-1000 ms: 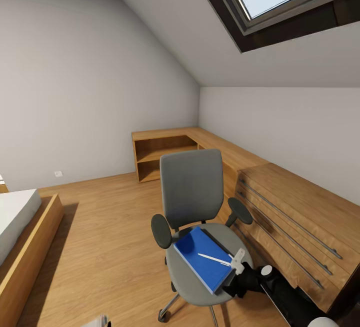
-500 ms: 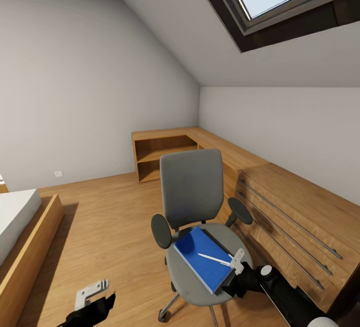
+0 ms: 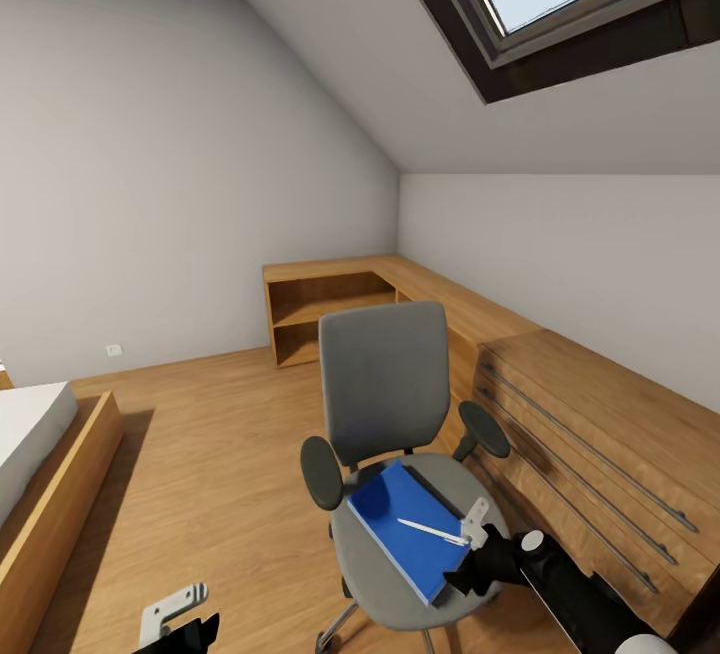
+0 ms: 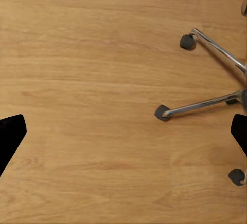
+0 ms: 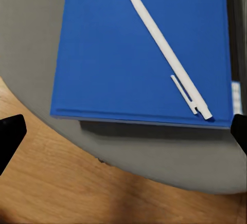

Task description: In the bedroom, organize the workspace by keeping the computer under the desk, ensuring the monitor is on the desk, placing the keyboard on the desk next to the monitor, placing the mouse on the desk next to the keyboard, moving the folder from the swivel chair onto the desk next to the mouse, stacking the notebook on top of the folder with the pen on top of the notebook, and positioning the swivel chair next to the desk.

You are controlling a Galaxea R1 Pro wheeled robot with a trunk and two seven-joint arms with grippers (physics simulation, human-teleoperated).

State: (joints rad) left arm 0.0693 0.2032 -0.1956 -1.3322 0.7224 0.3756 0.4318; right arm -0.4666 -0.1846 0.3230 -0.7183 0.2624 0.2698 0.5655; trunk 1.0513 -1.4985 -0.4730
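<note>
The swivel chair (image 3: 385,384) stands in the middle of the bedroom, grey with black armrests. On its seat lies the blue notebook (image 3: 405,524) (image 5: 134,54), and the white pen (image 3: 432,532) (image 5: 164,49) rests diagonally on top. A dark strip along the notebook's far edge looks like the folder (image 3: 437,489) (image 5: 237,29). My right gripper (image 3: 470,534) (image 5: 123,136) hangs open just above the notebook's near edge and touches nothing. My left gripper (image 3: 175,612) (image 4: 123,136) is open over the floor beside the chair's chrome base (image 4: 206,103). The desk, monitor, keyboard, mouse and computer are out of view.
A low light-wood cabinet (image 3: 330,304) runs along the back wall and joins a wooden drawer unit (image 3: 590,434) close to the chair's right. A bed (image 3: 40,474) stands at the left. Open wood floor (image 3: 220,454) lies between the bed and the chair.
My left gripper has risen into the head view at the lower left. The whole picture has shifted slightly, so the camera moved. The right gripper stays over the notebook.
</note>
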